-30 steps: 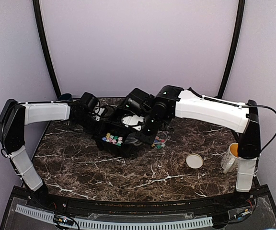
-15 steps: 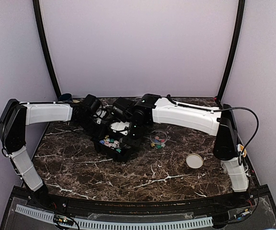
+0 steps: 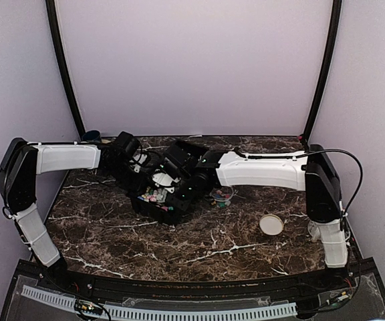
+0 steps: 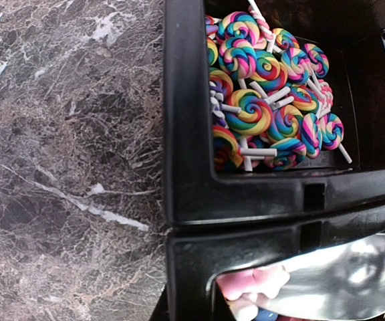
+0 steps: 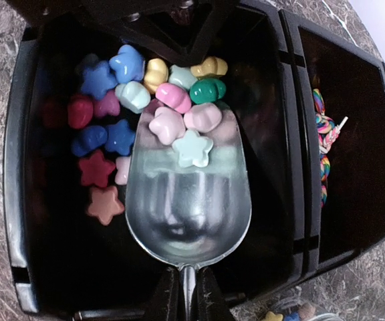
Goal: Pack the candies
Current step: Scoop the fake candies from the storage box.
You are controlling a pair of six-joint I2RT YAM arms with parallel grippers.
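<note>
A black compartment tray [image 3: 154, 210] stands mid-table. One compartment holds candies [image 5: 122, 93], small stars and hearts in blue, pink, red, green and yellow; they also show from above [image 3: 154, 194]. My right gripper [image 5: 188, 294] is shut on the handle of a metal scoop [image 5: 187, 200]. The scoop's mouth is down in that compartment, with several pink and pale candies [image 5: 179, 124] at its lip. My left gripper [image 3: 136, 175] is at the tray's back left edge. In the left wrist view the tray wall [image 4: 186, 134] runs down between its jaws.
The neighbouring compartment holds swirl lollipops [image 4: 266, 100]. A small clear bowl [image 3: 220, 195] with a few candies stands right of the tray. A round tan lid [image 3: 271, 225] lies at front right. A dark cup [image 3: 91, 136] stands at back left.
My right arm has swung left and come down, bringing the scoop from above the tray into its candy compartment. The left arm has not moved.
</note>
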